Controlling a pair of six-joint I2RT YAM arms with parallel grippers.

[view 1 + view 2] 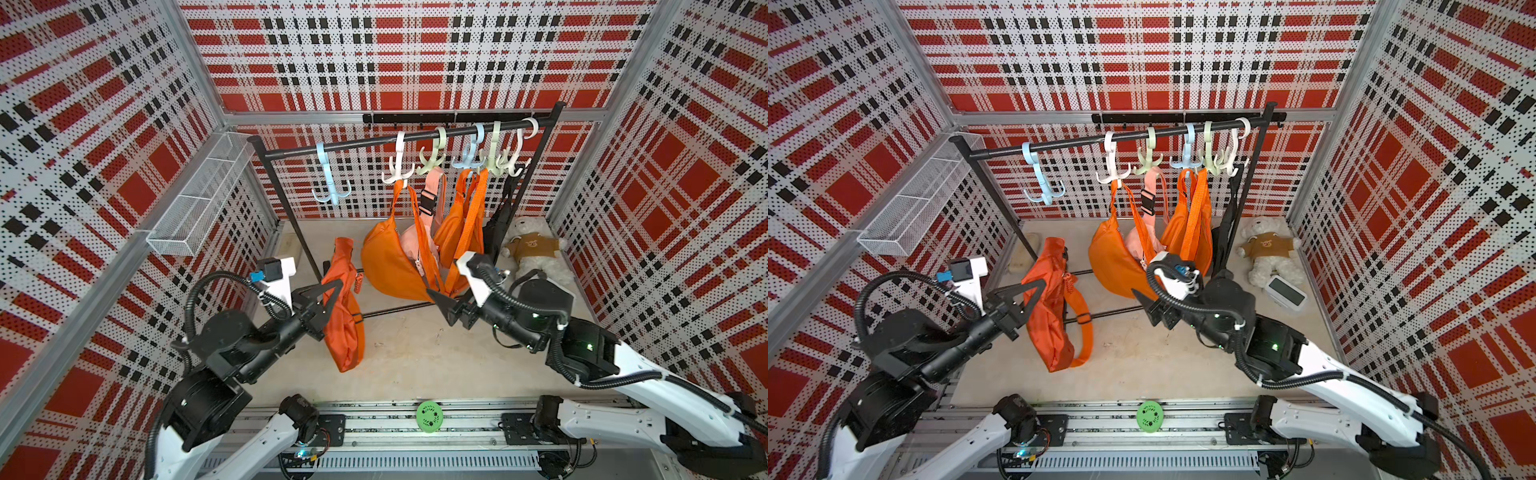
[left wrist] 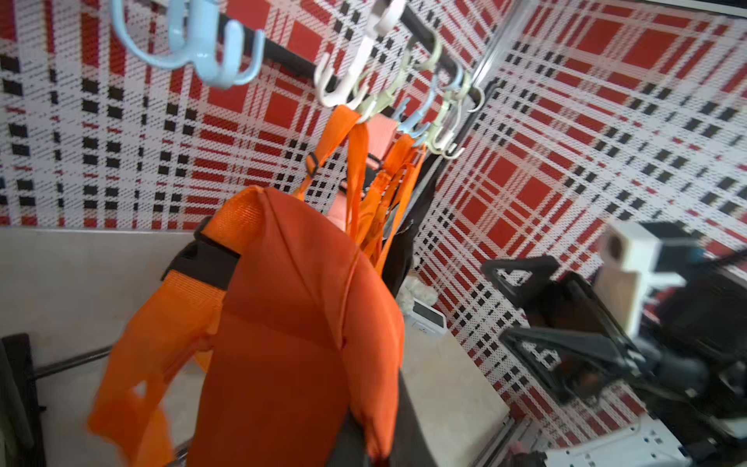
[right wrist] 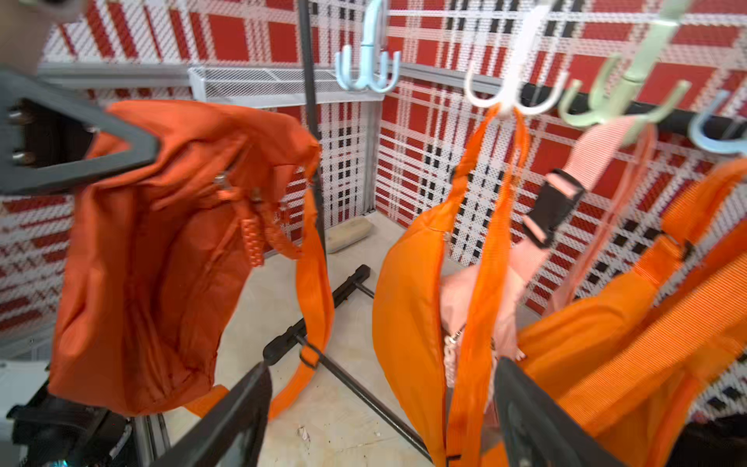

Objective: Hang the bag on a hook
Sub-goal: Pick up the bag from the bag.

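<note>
An orange sling bag (image 1: 343, 320) is held aloft left of the hung bags (image 1: 395, 257), pinched at its top by the closed left gripper (image 1: 334, 289); the right gripper (image 3: 380, 364) is spread wide, empty; the fabric is judged light and limp; its dangling strap loop (image 1: 1087, 336) is best taken.

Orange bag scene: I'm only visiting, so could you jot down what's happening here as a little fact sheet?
held bag: dark orange bag, dangling, not on any hook
left gripper: shut on the bag's upper end
right gripper: open, holding nothing, beside the hung bags
free hook: light blue hook, empty, at the rail's left end
also there: teddy bear on the floor
</note>
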